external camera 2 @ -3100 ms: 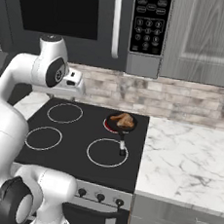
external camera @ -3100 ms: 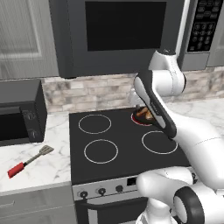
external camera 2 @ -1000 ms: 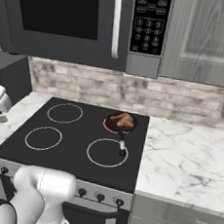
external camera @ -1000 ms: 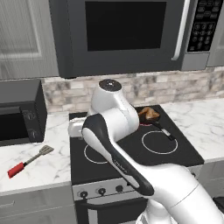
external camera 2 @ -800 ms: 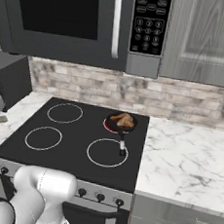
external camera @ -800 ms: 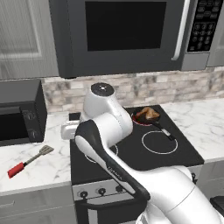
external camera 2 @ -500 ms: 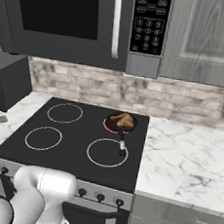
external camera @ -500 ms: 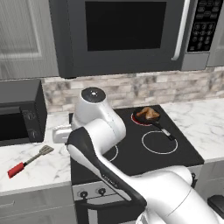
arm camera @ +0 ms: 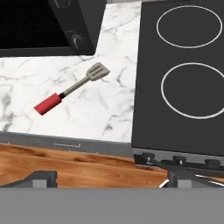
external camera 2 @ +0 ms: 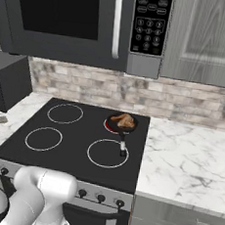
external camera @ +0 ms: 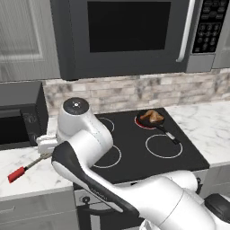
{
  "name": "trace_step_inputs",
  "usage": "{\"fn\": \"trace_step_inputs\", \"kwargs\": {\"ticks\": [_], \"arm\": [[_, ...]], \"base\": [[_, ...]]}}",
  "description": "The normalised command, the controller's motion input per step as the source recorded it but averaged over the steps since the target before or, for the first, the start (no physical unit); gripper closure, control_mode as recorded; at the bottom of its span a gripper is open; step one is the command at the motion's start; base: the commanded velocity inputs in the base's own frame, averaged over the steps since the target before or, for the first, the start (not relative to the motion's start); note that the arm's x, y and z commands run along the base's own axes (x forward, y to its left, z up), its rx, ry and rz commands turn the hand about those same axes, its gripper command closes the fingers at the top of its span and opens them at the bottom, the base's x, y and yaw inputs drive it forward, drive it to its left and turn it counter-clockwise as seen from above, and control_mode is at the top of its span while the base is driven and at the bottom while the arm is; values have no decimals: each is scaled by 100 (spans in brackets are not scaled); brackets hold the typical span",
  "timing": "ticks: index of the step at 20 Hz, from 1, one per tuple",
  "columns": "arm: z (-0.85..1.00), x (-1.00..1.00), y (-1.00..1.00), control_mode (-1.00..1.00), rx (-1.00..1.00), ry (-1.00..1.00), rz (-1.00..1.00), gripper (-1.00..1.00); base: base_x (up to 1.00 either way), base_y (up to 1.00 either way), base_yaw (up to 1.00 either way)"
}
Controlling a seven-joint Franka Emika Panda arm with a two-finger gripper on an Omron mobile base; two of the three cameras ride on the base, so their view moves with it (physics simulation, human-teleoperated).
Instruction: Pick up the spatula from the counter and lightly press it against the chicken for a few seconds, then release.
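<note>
The spatula (arm camera: 72, 89) lies flat on the marble counter left of the stove, red handle (arm camera: 48, 103) toward the counter's front edge, grey slotted head (arm camera: 98, 71) toward the black oven. In the left base view the spatula (external camera: 24, 169) rests just below my hand (external camera: 46, 144), which hovers over its head end. My gripper (arm camera: 113, 178) is open, fingertips wide apart, well above the spatula and not touching it. The chicken (external camera: 152, 117) sits in a small dark pan (external camera 2: 122, 121) on the stove's back right burner, far from the hand.
A black countertop oven (arm camera: 43, 26) stands behind the spatula on the counter (arm camera: 109, 109). The black stove top (external camera: 139, 143) has four ring burners. A microwave (external camera: 126, 36) hangs above the stove. The pan's handle (external camera 2: 122, 146) points to the stove's front.
The arm has swung left from over the stove to above the counter, bringing the hand over the spatula. The spatula, pan and chicken have not moved.
</note>
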Motion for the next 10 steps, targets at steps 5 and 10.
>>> {"fn": "trace_step_inputs", "kwargs": {"ticks": [5, 10], "arm": [[-23, -10, 40, -100, 3, 0, -5, -100], [-5, -1, 36, -100, 5, 0, -5, -100]], "base": [[0, 0, 0], [0, 0, 0]]}}
